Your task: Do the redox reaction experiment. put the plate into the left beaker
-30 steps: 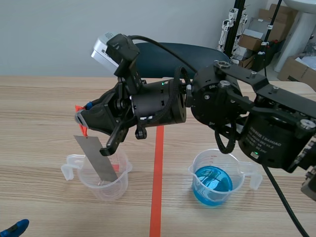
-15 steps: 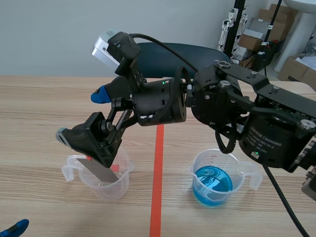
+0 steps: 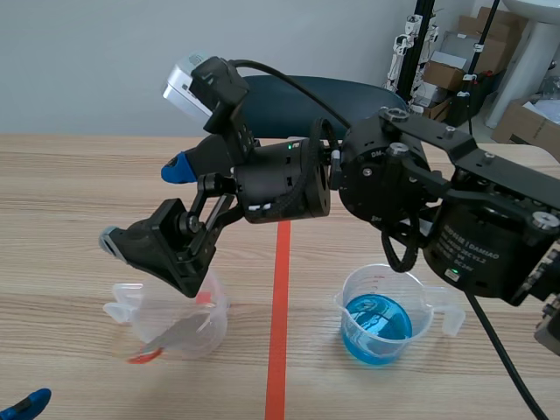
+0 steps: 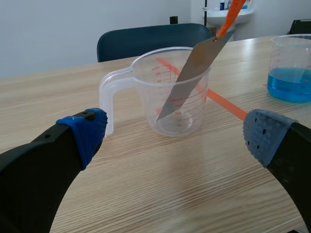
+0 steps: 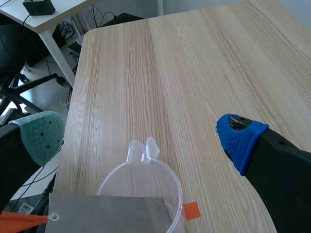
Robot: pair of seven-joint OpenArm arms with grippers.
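Note:
A clear empty beaker [image 3: 175, 317] stands left of the orange line, its outline smeared in the scene view. The grey metal plate [image 4: 190, 77] leans inside the beaker [image 4: 176, 92], its orange tag [image 4: 230, 13] sticking up past the rim in the left wrist view but low in the scene view. My right gripper [image 3: 142, 203] hangs open just above the beaker, touching nothing. From the right wrist, the plate [image 5: 107, 213] lies across the beaker's rim [image 5: 167, 175] below the open right gripper [image 5: 141, 138]. My left gripper [image 4: 175, 141] stands open low on the table, a short way before the beaker.
A second beaker [image 3: 378, 317] holding blue liquid stands right of the orange tape line [image 3: 278, 306]. A dark chair [image 3: 306, 92] is behind the table, with boxes [image 3: 525, 122] at the far right. The right arm's bulk spans the table's middle.
The right gripper was shut on the plate's top above the beaker; it has opened. The plate dropped into the beaker, which looks jolted and smeared now.

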